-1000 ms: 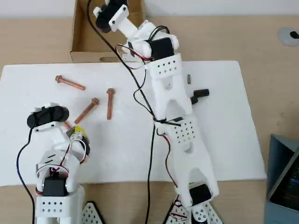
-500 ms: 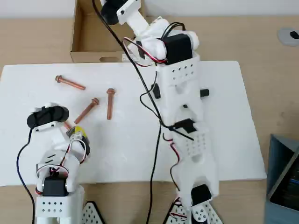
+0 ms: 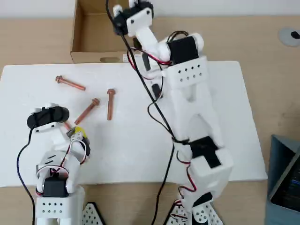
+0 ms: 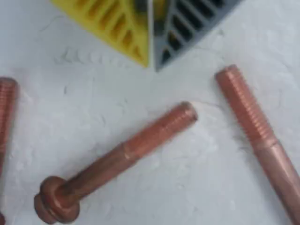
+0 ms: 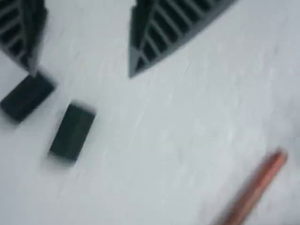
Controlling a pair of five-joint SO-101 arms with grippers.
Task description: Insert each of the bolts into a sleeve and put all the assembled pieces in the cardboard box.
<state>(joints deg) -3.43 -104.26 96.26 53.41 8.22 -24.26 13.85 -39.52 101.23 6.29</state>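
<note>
Four copper bolts (image 3: 70, 83) (image 3: 110, 104) (image 3: 87, 110) lie on the left half of the white mat (image 3: 234, 140). The left gripper (image 3: 75, 133) sits low by them, and its yellow and grey tips meet with nothing held (image 4: 150, 54). Below the tips lie one whole bolt (image 4: 122, 154) and the threaded end of another (image 4: 255, 124). The right arm (image 3: 187, 70) stretches up the mat towards the cardboard box (image 3: 82, 47). Its gripper (image 5: 82, 70) is open over the mat, close to two black sleeves (image 5: 26, 96) (image 5: 72, 131). A bolt tip (image 5: 255, 187) lies farther off.
A dark grey bin (image 3: 283, 178) stands off the mat at the right edge. A round grey disc (image 3: 289, 35) lies on the wooden table at the far right. Cables hang along the right arm.
The right arm's upper links have swung to the right and its wrist has moved along the box's edge, covering the two sleeves that showed beside it. The left arm and the bolts have stayed put.
</note>
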